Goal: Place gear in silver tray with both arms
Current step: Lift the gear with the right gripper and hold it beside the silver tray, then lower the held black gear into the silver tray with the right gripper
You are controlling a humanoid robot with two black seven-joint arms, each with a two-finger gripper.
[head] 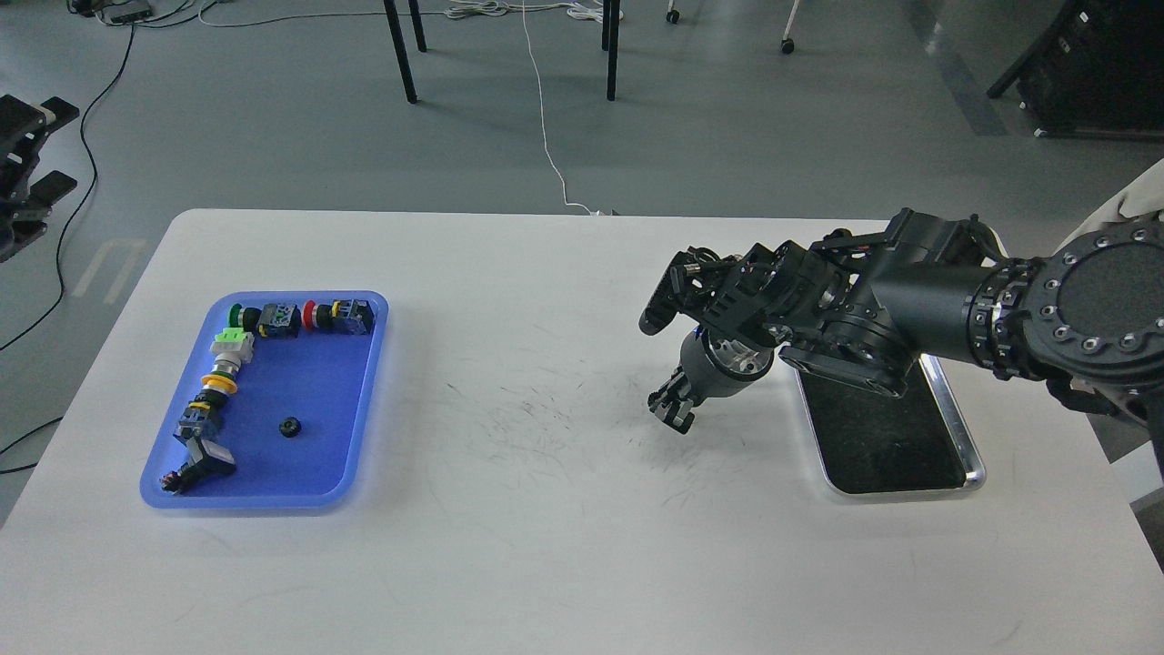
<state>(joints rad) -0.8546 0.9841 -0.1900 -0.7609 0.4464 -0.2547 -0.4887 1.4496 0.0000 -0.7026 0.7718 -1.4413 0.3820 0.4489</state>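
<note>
Head view, single moment.

Right arm (946, 305) enters from the right edge and reaches across the rear half of the silver tray (971, 452), hiding that part. Its wrist bends down toward the surface (546, 546), and the right end effector (671, 414) sits low over the bare white top, just left of the silver tray and outside its rim. The fingertips point down and to the left. They show as one small dark cluster, so I cannot tell how far apart they are.

Left end effector (32, 168) is at the far left edge of the view, off the surface and over the grey floor. It is partly cut off by the frame. Two black fingers show with a clear gap between them, spread wide, nothing in the gap.

Gear (290, 426): at the right fingertips, over the white top. Another part, small, black and round, lies alone on the floor of the blue tray (364, 428), in its right-hand half, apart from the other parts. The blue tray is on the left side of the surface, well apart from the silver tray on the right.

Other contents of the blue tray: a row of push-button switches (273, 320) along the rear and left walls, with green, red and yellow caps.

Silver tray: the visible front part of the dark bottom holds nothing.

Surface between the trays carries fine dark scuff marks (536, 428)
</note>
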